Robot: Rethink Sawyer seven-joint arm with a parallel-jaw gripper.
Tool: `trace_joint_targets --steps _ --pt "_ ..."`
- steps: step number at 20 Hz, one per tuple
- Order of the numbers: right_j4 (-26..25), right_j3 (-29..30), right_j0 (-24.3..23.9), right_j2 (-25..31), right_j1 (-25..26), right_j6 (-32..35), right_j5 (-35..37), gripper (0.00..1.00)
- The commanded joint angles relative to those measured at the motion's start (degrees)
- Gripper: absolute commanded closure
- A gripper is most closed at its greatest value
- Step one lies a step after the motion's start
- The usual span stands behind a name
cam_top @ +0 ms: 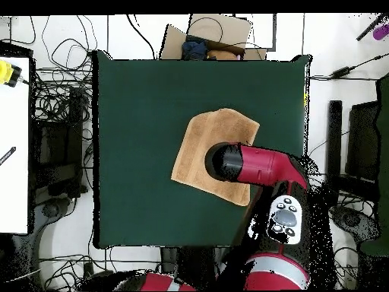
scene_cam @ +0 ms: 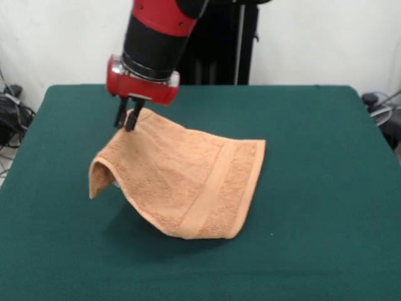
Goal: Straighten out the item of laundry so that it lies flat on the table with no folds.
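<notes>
The table [scene_cam: 313, 188] fills most of the front view; green cloth cover. The arm [scene_cam: 156, 31] enters at top, left of centre. In the overhead view you see the arm [cam_top: 262, 165] over the towel's right part. The towel [scene_cam: 188, 182] sits at frame centre-left, not flat: upper-left corner raised off the table, left edge drooping in a fold, lower right part resting on the cloth w/ border band visible. The gripper [scene_cam: 128, 119] fingers are narrow, pinched on the towel's raised corner.
</notes>
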Motion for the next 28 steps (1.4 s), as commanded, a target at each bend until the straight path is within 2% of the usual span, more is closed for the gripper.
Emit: trace_joint_targets --steps 1,17,18,28 --pt "-0.4 0.8 -1.2 3.2 0.6 6.6 1.6 1.0" --pt "0.2 4.4 -5.3 8.2 0.7 6.4 -3.7 1.0" --pt "0.2 4.6 -5.5 8.5 0.6 6.5 -4.0 0.0" --pt "0.4 4.7 -6.8 9.7 0.3 6.1 -2.8 0.0"
